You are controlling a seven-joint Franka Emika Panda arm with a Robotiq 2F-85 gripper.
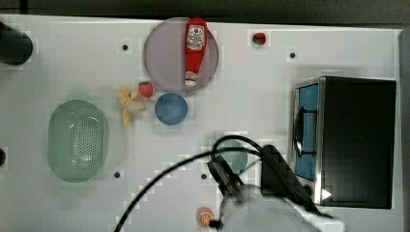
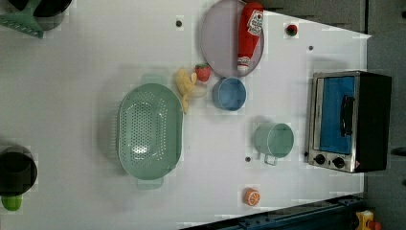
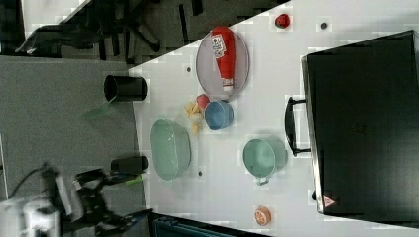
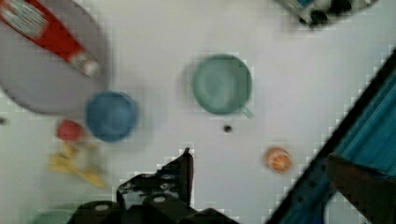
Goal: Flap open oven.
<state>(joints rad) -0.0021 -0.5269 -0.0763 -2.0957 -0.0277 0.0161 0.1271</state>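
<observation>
Tool (image 1: 226, 175) open w/ nothing held, lower centre of top view over the worktop (image 1: 72, 63) nr the green mug (image 1: 235, 153); toaster oven (image 1: 345, 140) sits right, door shut, bar handle (image 1: 300, 131) vertical in frame, facing tool.

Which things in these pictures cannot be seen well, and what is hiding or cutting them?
- Green cup with a handle: partly hidden in the top view by the black cable and the arm.
- Boxy black and silver toaster oven: its glass door faces away in the right view; the black top and the bar handle show.
- Red ketchup bottle: cut off by the edge and blurred in the wrist view.
- Oven interior: blue-tinted glass hides it in the left view.
</observation>
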